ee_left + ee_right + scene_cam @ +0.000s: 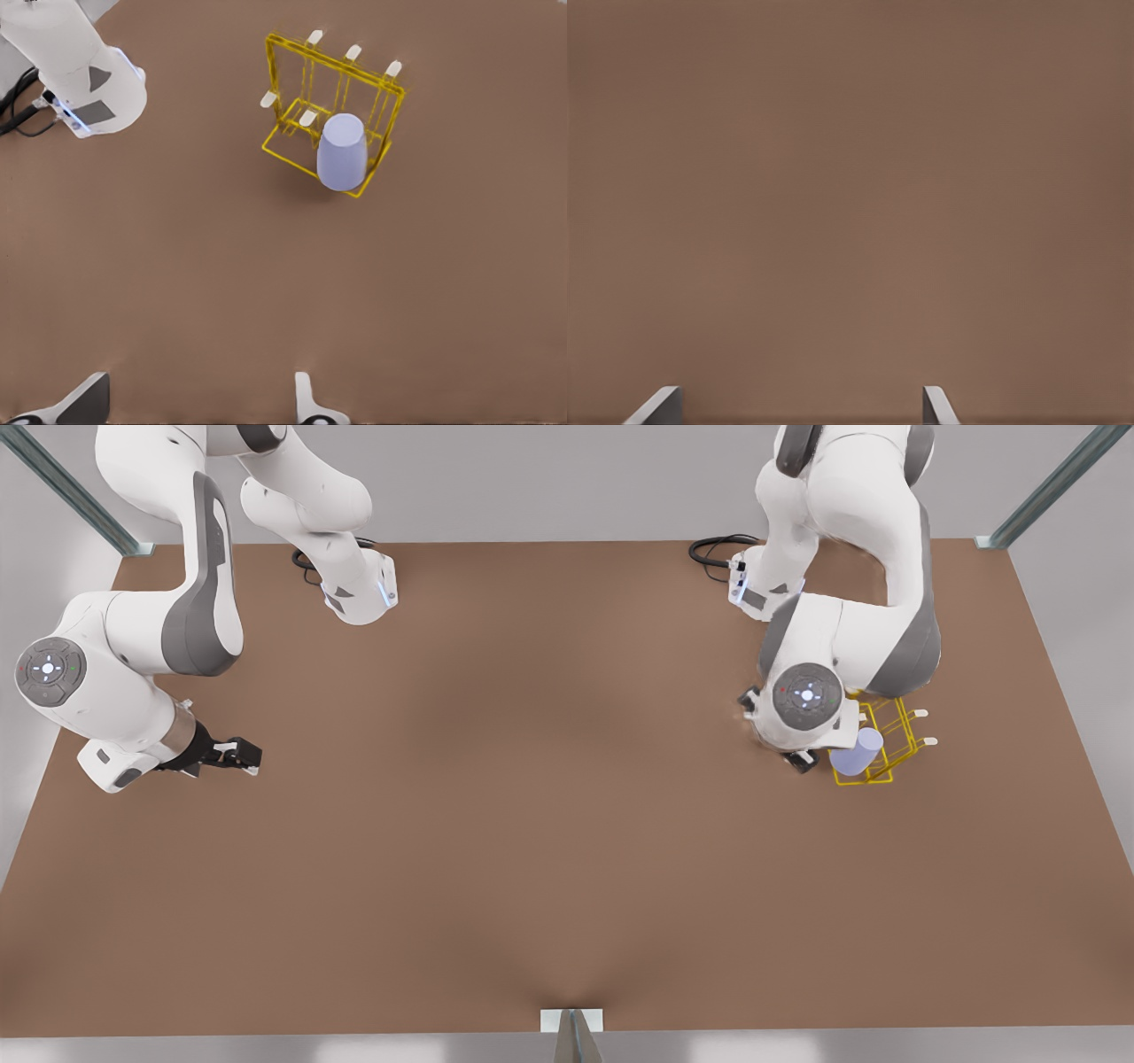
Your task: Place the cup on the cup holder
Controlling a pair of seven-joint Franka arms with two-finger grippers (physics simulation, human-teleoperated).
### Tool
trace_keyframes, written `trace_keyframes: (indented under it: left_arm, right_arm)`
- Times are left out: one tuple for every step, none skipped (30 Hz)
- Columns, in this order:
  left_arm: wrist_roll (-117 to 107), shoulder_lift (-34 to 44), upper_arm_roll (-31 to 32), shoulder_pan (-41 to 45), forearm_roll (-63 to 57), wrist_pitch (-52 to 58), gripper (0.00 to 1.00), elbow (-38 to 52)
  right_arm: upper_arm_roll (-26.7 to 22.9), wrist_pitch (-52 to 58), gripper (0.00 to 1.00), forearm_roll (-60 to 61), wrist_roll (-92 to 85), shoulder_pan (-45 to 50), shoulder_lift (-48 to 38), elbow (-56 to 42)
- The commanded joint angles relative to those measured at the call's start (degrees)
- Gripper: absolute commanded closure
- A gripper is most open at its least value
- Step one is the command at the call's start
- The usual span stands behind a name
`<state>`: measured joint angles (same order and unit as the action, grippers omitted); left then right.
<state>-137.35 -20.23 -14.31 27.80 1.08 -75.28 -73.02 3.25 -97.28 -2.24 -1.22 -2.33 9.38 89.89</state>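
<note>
One small pale lavender-blue tapered cup [343, 152] sits inverted over a prong at the near corner of the bright yellow thin-wire cup holder [306, 97], its closed base up and its wider rim low against the frame. In the front view the cup [857, 752] and the holder [895, 737] stand on the brown tabletop [532, 824] at the front view's right, the remaining white-capped prongs bare.

By the look of it, the placing is done and the step in hand is the retreat. The left gripper [199, 403] is released, its fingers spread wide and holding nothing, with the cup well apart from them; in the front view that gripper [802, 757] hangs just beside the holder, on its left.

What the next move calls for, I judge, is a clean lift away from the rack, without brushing the wire frame or tipping the cup off its prong.

Far off at the front view's left, the right gripper [239, 755] waits, likewise open and empty above bare tabletop.
</note>
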Motion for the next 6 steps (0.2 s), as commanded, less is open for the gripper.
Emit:
trace_keyframes:
  left_arm:
    - [131.86, 1.69, -1.69, -8.19, 13.69, 2.95, 0.0, 0.77]
    - [140.52, -0.59, -3.54, -8.9, 13.86, 1.81, 0.0, 0.77]
    - [139.72, -2.27, -3.36, -8.81, 13.86, -1.09, 0.0, 1.92]
    - [139.46, -3.23, -2.57, -8.81, 14.65, -2.76, 0.0, 1.83]
    - [139.55, -3.5, -2.57, -8.29, 14.48, -2.94, 0.0, 1.92]
    - [139.81, -3.68, -1.69, -8.11, 14.48, -2.94, 0.0, 1.92]
  right_arm:
    - [0.0, 0.07, 0.0, 0.04, -0.1, -0.04, -0.07, 0.02]
    - [0.0, 0.07, 0.0, 0.04, -0.19, -0.04, -0.07, 0.02]
    - [0.0, -0.02, 0.0, 0.04, -0.1, -0.04, 0.02, -0.07]
    - [0.0, 0.07, 0.0, 0.04, -0.1, -0.04, 0.02, 0.02]
    - [0.0, 0.07, 0.0, 0.04, -0.1, -0.04, -0.07, -0.07]
    - [0.0, 0.07, 0.0, 0.04, -0.1, -0.04, -0.07, -0.07]
